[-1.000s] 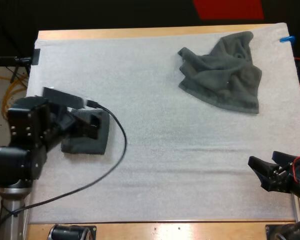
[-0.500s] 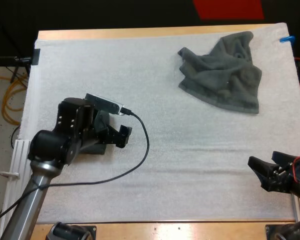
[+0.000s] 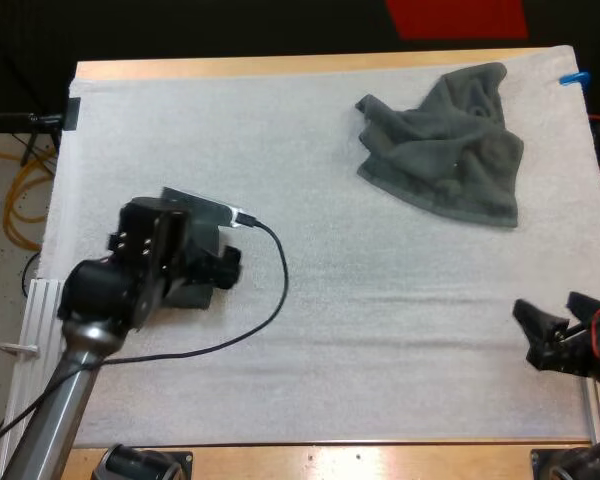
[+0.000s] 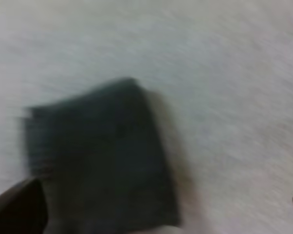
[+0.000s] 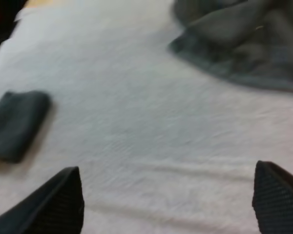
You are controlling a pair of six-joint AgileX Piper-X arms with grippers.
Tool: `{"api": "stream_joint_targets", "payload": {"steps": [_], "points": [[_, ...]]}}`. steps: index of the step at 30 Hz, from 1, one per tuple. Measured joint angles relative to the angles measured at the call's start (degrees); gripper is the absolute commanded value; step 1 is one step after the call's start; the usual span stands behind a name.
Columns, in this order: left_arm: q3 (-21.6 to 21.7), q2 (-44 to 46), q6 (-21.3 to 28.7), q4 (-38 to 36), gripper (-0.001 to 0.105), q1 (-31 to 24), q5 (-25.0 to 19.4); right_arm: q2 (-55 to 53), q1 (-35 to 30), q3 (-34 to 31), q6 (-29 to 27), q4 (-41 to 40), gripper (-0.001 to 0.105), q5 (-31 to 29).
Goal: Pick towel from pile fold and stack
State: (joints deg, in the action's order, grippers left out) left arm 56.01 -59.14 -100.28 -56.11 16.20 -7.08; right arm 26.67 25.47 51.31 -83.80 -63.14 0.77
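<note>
Desk (image 3: 310, 65): wooden, with a white mat (image 3: 330, 340) spread over it.
Crumpled towel (image 3: 445, 150): lay at the mat's far right, well apart from both tools.
Folded towel (image 3: 195, 296): sat at the mat's left, partly under the left arm.
Left tool (image 3: 222, 268): hung over the folded towel with fingers spread; probably not touching, though the wrist view was smeared.
Right tool (image 3: 560, 325): near the mat's right edge, fingers wide apart and empty.
Handling: the crumpled towel looked soft, light and limp, likely to sag; a raised fold or a loose corner seemed the best hold.
</note>
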Motion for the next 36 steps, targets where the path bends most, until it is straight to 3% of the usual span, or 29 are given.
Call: {"api": "stream_joint_targets", "payload": {"steps": [4, 9, 12, 21, 27, 36], "points": [[0.0, 3.9, 0.2, 0.6, 0.105, -5.4, -1.9, 2.3, 0.0, 0.0, -2.8, 0.0, 0.07, -1.6], [0.0, 9.1, 6.4, -1.9, 0.105, -15.1, -1.6, 6.6, 0.0, 0.0, -4.6, 0.0, 0.07, -4.4], [0.0, 13.9, 7.0, -3.4, 0.105, -18.0, -1.4, 8.1, 0.0, 0.0, -5.0, 0.2, 0.07, -5.0], [0.0, 28.3, 6.9, -4.0, 0.105, -16.0, -0.3, 9.4, -7.5, 0.0, -7.3, 1.8, 0.07, -3.1], [0.0, 35.1, 7.4, -7.8, 0.105, -14.6, -3.9, 9.1, -17.4, 0.0, -11.1, 0.5, 0.07, 2.2], [0.0, 44.0, 9.2, -13.8, 0.105, -14.1, -6.8, -0.7, -26.6, 0.0, -15.8, -6.0, 0.07, 2.7]]}}
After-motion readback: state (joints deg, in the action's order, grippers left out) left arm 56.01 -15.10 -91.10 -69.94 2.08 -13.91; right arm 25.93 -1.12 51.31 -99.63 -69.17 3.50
